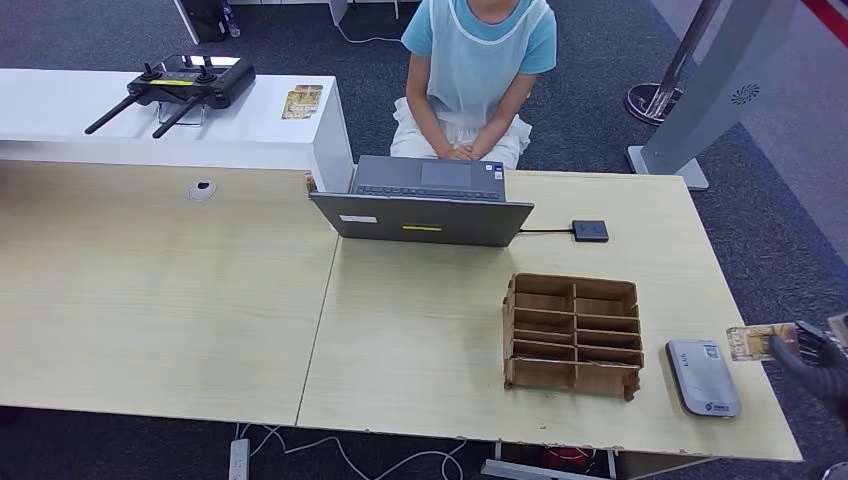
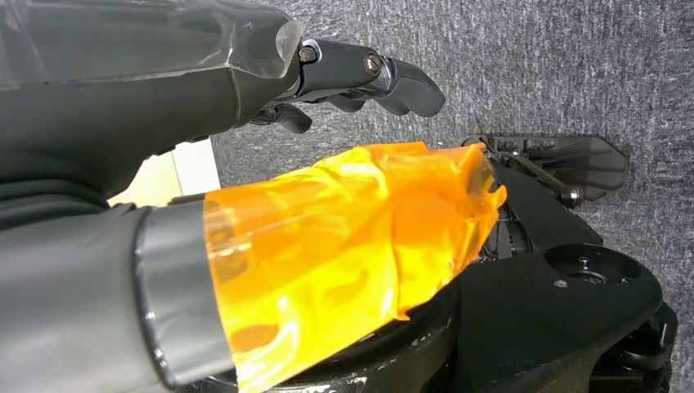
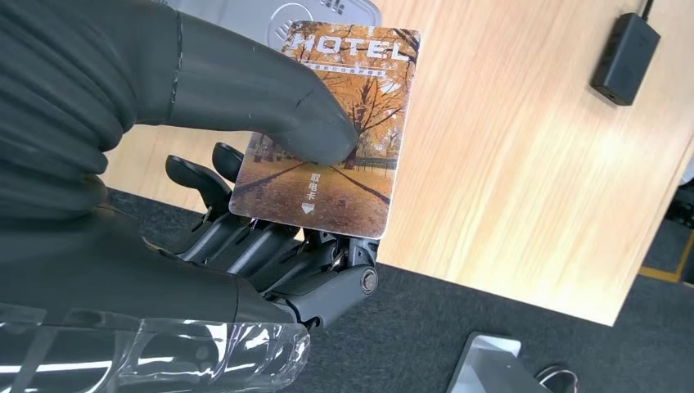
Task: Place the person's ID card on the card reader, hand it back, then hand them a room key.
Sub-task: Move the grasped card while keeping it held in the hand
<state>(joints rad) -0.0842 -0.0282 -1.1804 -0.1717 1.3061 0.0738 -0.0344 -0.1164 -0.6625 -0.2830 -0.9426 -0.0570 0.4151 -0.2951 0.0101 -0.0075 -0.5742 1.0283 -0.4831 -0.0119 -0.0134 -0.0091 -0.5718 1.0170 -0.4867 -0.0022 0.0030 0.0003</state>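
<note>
My right hand [image 1: 812, 350] is at the table's right edge, beside the grey card reader [image 1: 702, 377]. It pinches a hotel room key card [image 1: 750, 342] with an autumn-tree picture. In the right wrist view the thumb presses the card [image 3: 344, 123] onto the fingers of that hand [image 3: 164, 205], with the reader's corner [image 3: 327, 12] just beyond. The card hangs above the table edge, apart from the reader. My left hand [image 2: 205, 90] hangs over the carpet holding nothing, fingers apart from a thumb wrapped in orange film. A person [image 1: 470, 70] sits behind the table, hands folded in the lap.
A grey laptop [image 1: 425, 205] stands at the table's far middle, wired to a small black box [image 1: 590, 231]. A cardboard compartment tray [image 1: 573, 333] sits left of the reader. A white counter [image 1: 300, 135] at far left carries a black remote controller [image 1: 185, 85] and some cards [image 1: 300, 100].
</note>
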